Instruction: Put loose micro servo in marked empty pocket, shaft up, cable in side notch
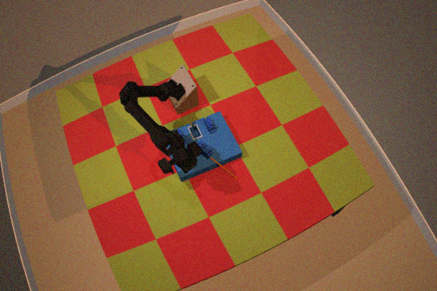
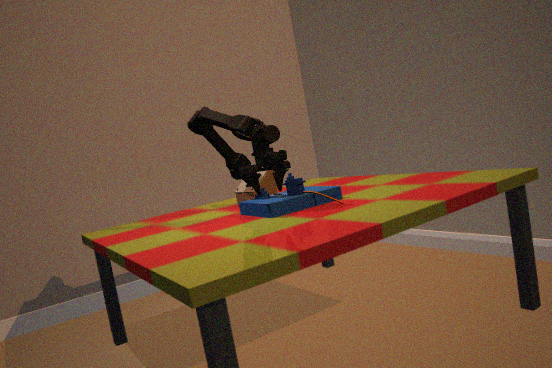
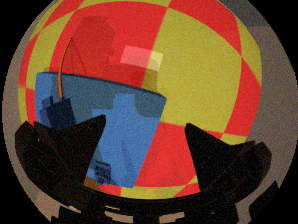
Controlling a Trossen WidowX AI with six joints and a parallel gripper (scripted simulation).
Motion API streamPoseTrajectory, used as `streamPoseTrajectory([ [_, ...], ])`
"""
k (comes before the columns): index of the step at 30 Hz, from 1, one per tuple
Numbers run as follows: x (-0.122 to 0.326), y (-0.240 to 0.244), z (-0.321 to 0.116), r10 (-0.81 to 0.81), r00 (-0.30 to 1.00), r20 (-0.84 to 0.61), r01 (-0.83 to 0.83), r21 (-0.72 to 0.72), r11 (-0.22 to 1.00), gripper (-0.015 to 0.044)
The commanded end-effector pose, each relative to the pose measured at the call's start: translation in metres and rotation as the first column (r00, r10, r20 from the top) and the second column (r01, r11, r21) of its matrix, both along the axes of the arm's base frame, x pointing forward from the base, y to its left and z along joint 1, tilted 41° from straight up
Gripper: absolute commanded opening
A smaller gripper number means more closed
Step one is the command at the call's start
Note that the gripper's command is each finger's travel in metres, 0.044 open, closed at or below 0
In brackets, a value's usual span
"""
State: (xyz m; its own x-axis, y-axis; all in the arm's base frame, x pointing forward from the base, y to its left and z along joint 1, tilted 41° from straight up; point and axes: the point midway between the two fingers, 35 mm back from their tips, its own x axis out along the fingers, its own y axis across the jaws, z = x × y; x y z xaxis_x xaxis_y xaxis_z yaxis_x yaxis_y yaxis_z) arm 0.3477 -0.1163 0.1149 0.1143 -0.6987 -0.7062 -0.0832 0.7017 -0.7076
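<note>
While the hand (image 3: 145, 137) gapes wide and holds nothing, the loose micro servo (image 3: 60, 113) lies just beside its finger.

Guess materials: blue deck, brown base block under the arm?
Flat blue rectangular deck: looks like matte moulded plastic, with uniform colour and no shine. Brown wedge-shaped base block: wood-like tan sides and a paler top plate with dark corner dots, possibly screws. Both are guesses; the pictures are grainy.
</note>
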Motion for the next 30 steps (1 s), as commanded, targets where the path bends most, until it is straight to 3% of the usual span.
streamPoseTrajectory([
  [1,0.004,0.068,-0.024,0.044,0.994,-0.102,-0.038,0.059,0.998,0.044],
  [8,-0.008,0.139,-0.041,0.072,0.974,-0.216,-0.06,0.061,0.996,0.044],
  [30,-0.008,0.116,-0.067,0.071,0.974,-0.216,-0.06,0.06,0.996,0.044],
])
